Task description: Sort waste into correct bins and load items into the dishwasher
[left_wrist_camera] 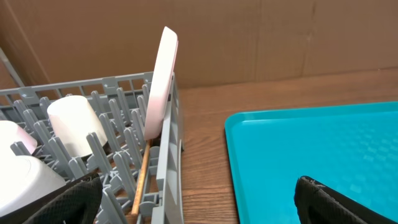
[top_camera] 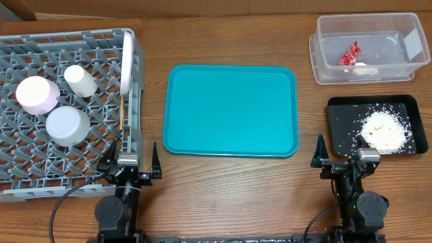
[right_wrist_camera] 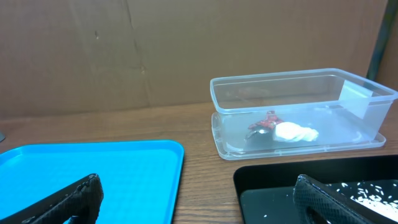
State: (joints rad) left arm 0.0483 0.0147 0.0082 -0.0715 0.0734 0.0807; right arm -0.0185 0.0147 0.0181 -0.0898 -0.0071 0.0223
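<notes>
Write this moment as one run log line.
rack: plate, pink bowl, grey bowl, cup, chopsticks; tub: wrapper; black tray: crumbs; left fingers: open; right fingers: open

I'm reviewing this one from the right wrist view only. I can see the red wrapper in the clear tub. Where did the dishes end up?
Observer: The pink bowl, grey-blue bowl and white cup sit in the grey dish rack.
Operator: And the plate?
Observer: The white plate stands on edge at the rack's right wall, with the chopsticks lying just in front of it.
Operator: And the rice?
Observer: The rice crumbs are heaped in the black tray.
</notes>
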